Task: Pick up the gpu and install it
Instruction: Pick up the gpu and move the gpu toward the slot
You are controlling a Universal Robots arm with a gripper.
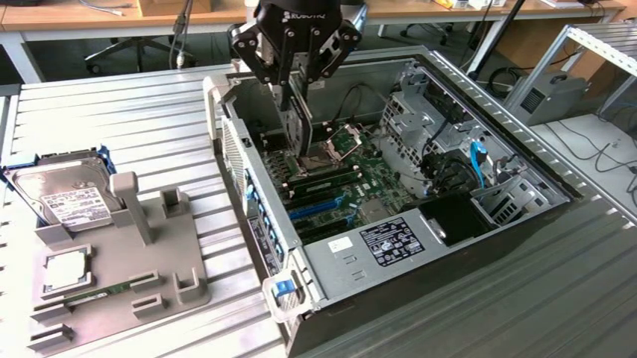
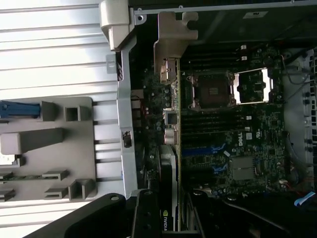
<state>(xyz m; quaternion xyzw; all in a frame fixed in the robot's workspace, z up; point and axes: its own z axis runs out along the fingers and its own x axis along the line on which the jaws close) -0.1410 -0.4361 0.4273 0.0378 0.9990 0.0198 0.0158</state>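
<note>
Tool (image 1: pixel 291 80) clamped on gpu (image 1: pixel 297 123), upper centre, over case (image 1: pixel 344 270) | risk: bracket (image 2: pixel 171 44) could snag case rim, gpu seating crooked.

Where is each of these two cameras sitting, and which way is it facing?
Exterior view: off the arm, high up, looking down on the open computer case and grey parts holder; the fingers show, gripping the gpu.
Wrist view: on the wrist, looking along the fingers and gpu into the case at the motherboard.
Both show the case, the gpu, the fingers and the parts holder.
</note>
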